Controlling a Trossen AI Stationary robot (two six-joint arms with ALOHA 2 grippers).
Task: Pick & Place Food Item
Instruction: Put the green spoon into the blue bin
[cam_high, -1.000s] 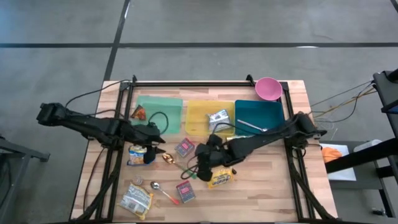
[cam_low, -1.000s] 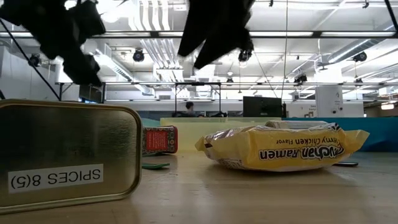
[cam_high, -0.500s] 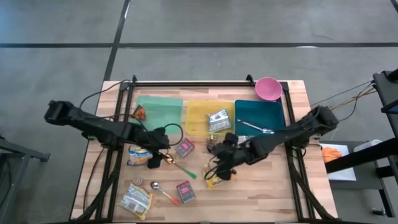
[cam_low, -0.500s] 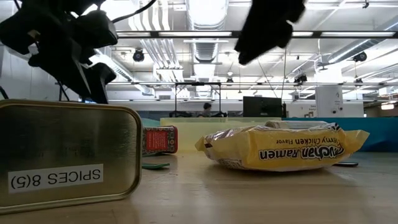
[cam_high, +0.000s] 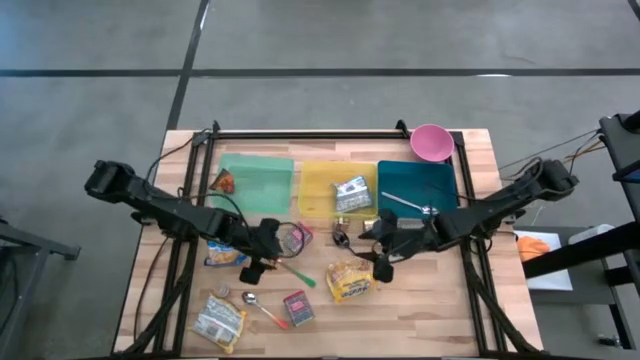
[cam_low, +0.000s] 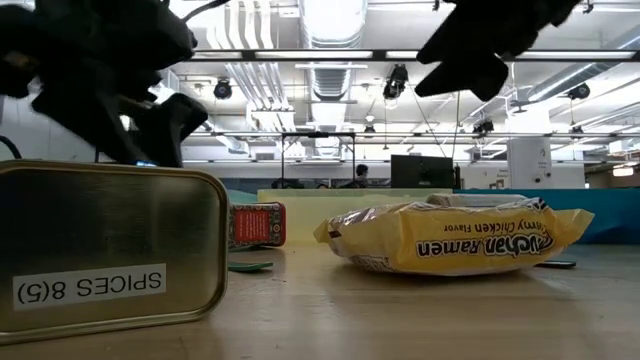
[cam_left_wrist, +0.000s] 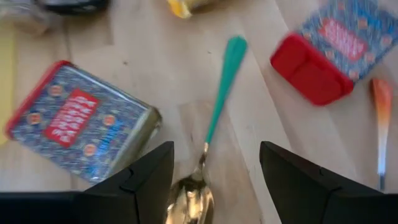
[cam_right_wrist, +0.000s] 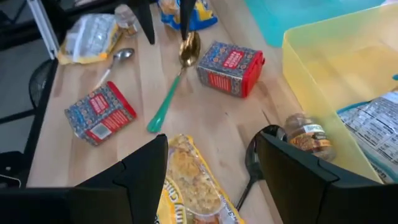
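Ramen (cam_high: 352, 281) lies loose on the desk (cam_high: 430, 310), neither pincer holding anything: my left pincer (cam_left_wrist: 214, 171) hangs open over the spoon (cam_left_wrist: 211, 143), right pincer (cam_right_wrist: 208, 168) open just beside the ramen, so next I descend and grip.

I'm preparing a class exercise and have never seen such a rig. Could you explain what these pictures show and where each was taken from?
Two dark robot arms work at a wooden table. One picture looks straight down, one looks level across the tabletop, and two come from cameras on the arms' wrists. The left gripper hovers open over a gold spoon with a green handle, between two spice tins. The right gripper is open above a yellow ramen packet. Neither holds anything. Behind stand a green bin, a yellow bin, a teal bin and a pink bowl.
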